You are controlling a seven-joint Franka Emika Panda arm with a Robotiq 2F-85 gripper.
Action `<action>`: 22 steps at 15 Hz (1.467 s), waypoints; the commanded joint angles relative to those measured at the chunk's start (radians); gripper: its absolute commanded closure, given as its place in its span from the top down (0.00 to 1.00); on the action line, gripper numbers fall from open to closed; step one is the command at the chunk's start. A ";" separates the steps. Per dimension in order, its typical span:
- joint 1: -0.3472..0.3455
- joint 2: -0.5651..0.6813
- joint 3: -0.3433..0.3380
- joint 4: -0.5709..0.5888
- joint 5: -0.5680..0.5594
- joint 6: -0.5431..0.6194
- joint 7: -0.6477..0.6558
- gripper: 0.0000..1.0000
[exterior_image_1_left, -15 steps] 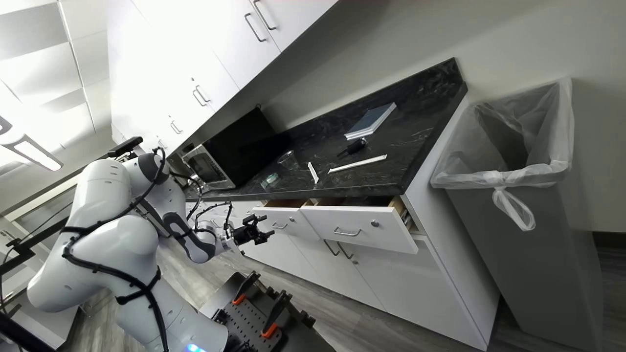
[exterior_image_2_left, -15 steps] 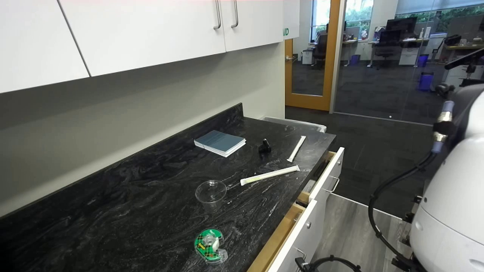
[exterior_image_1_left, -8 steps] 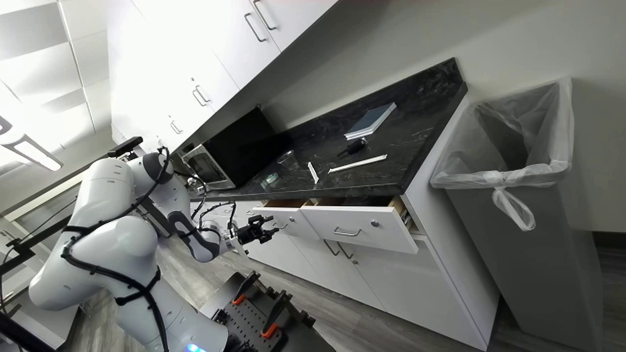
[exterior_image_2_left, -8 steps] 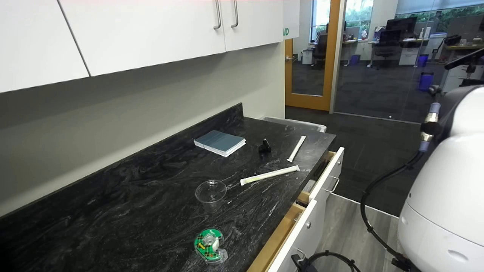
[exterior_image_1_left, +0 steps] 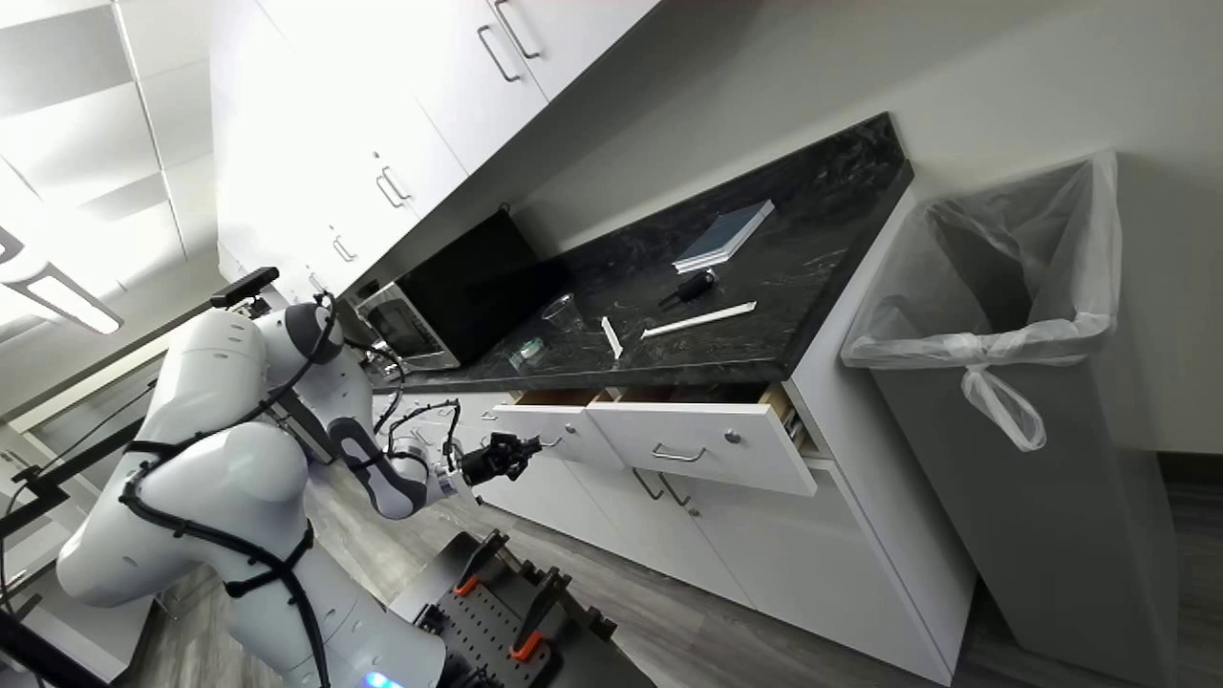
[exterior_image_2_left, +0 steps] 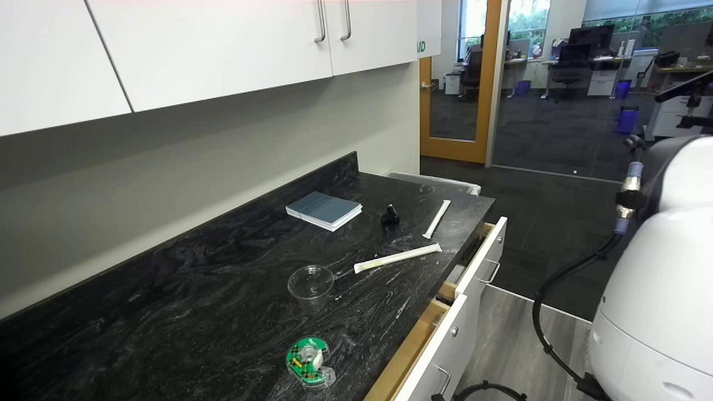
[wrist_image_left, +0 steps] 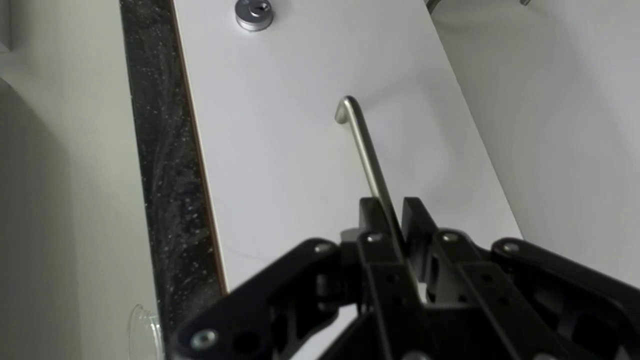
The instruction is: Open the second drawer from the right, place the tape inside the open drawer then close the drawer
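Clasping the metal handle (wrist_image_left: 367,150) of the second drawer from the right (wrist_image_left: 295,160), the gripper (wrist_image_left: 392,207) has its jaws almost together, the bar of the handle running between them, a finger on each side; a round lock (wrist_image_left: 254,14) sits on the same white front, apart from the handle; the drawer stands partly open, its tan wooden box (exterior_image_2_left: 408,356) showing behind the front in an exterior view; just beside it, the right-hand drawer (exterior_image_1_left: 688,428) also stands partly open.

Above the drawers, on the dark counter (exterior_image_2_left: 211,312), lies the tape (exterior_image_2_left: 309,362), green with a clear plastic end, outside the drawer and apart from the gripper; beyond it stands an upright clear cup (exterior_image_2_left: 311,289), near but apart; past the cup lie two white sticks (exterior_image_2_left: 397,258), long and thin, apart from each other; a small black thing (exterior_image_2_left: 390,217), too unclear to name, lies near them; a blue-covered book (exterior_image_2_left: 323,209) rests farther back, toward the wall (exterior_image_2_left: 234,145).

In an exterior view a microwave (exterior_image_1_left: 406,330) stands farther along the counter, and a lined bin (exterior_image_1_left: 1032,497) stands beside the counter's end; white cupboards (exterior_image_2_left: 223,50) hang above in both exterior views; farthest off, in an exterior view, come a wood-framed door (exterior_image_2_left: 454,146) and, past it, desks (exterior_image_2_left: 607,60).
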 commanded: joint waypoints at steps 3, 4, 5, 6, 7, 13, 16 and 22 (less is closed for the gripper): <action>-0.028 0.015 0.034 0.015 -0.016 -0.021 -0.031 0.04; -0.029 0.015 0.038 0.015 -0.007 -0.023 -0.030 0.04; -0.029 0.015 0.048 0.012 0.002 -0.019 -0.032 0.03; -0.030 0.014 0.056 0.008 0.009 -0.016 -0.032 0.04; -0.029 0.016 0.066 0.006 0.019 -0.019 -0.029 0.04; -0.018 0.025 0.127 -0.006 0.089 -0.063 -0.007 0.04; -0.007 0.035 0.155 -0.003 0.133 -0.077 0.003 0.04; 0.021 0.043 0.200 -0.001 0.221 -0.092 0.020 0.04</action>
